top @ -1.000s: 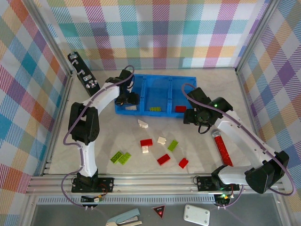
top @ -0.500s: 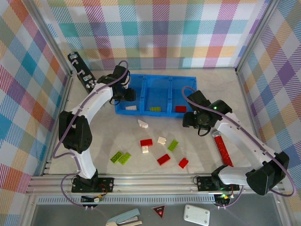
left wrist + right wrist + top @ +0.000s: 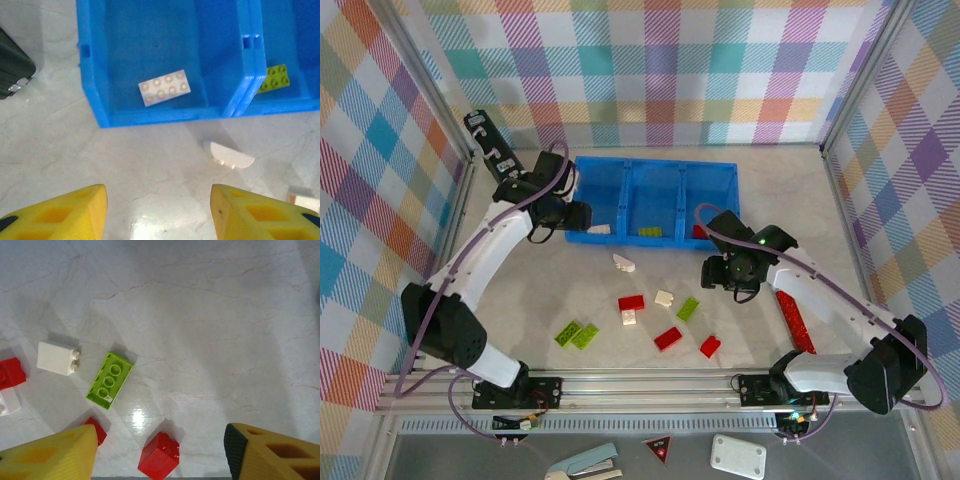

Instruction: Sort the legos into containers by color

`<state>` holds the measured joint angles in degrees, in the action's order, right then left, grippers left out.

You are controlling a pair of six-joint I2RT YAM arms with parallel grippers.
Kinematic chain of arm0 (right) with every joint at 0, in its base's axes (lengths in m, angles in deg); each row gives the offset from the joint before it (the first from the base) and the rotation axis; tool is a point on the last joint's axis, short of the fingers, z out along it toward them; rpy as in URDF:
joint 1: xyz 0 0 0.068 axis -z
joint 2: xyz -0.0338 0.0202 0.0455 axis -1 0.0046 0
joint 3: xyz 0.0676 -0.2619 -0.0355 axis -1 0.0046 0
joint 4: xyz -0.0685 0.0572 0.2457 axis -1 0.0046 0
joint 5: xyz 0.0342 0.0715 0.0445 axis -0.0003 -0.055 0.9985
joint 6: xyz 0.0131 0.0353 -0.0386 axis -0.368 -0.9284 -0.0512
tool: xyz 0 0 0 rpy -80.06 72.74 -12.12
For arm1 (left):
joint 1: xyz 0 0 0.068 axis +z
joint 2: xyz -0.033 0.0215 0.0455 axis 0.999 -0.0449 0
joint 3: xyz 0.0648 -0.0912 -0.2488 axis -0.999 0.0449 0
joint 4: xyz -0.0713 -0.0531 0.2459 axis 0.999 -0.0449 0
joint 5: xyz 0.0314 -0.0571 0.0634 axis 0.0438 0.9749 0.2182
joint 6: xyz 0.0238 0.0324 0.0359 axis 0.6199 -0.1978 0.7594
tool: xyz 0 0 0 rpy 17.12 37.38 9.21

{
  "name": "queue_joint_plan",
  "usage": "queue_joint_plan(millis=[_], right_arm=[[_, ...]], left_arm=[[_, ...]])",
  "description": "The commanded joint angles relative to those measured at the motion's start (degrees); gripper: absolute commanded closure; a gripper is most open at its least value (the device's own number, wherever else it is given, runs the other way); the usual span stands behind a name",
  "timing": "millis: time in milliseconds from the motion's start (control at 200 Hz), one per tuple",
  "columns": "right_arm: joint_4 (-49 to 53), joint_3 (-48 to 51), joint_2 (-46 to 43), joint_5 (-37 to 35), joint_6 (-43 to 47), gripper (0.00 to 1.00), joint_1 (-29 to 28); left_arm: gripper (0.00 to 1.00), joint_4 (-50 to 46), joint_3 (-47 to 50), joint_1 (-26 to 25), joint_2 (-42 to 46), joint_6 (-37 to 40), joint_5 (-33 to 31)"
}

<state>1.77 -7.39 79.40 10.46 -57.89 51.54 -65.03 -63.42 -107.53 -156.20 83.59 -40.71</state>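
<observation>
tray [image 3: 90,75] holds white brick [image 3: 164,88]; left pincer [image 3: 157,200], right pincer [image 3: 160,440] spread

Legos [image 3: 668,338] clutter the table [image 3: 780,180]; room right of tray [image 3: 630,240].

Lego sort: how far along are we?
Done: a white brick, a green brick and a red brick sit in separate compartments of the blue tray. In hand: nothing; the left gripper and right gripper are open and empty. Left: nine loose bricks on the table, three per colour.
</observation>
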Motion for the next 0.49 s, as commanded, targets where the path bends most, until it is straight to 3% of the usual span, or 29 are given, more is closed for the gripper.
queue_joint_plan(millis=[0,155,490], right_arm=[[-1.59,1.54,1.29,1.76,-2.57,0.31,-1.55],[-3.89,2.48,4.42,4.00,-0.44,0.32,-3.54],[-6.49,1.96,11.34,5.61,24.26,0.31,-6.00]], left_arm=[[0.44,-1.30,3.47,0.23,4.45,3.52,-2.80],[0.44,3.91,10.41,0.23,9.19,5.49,-4.22],[0.43,8.82,15.39,0.32,10.90,6.90,-2.67]])
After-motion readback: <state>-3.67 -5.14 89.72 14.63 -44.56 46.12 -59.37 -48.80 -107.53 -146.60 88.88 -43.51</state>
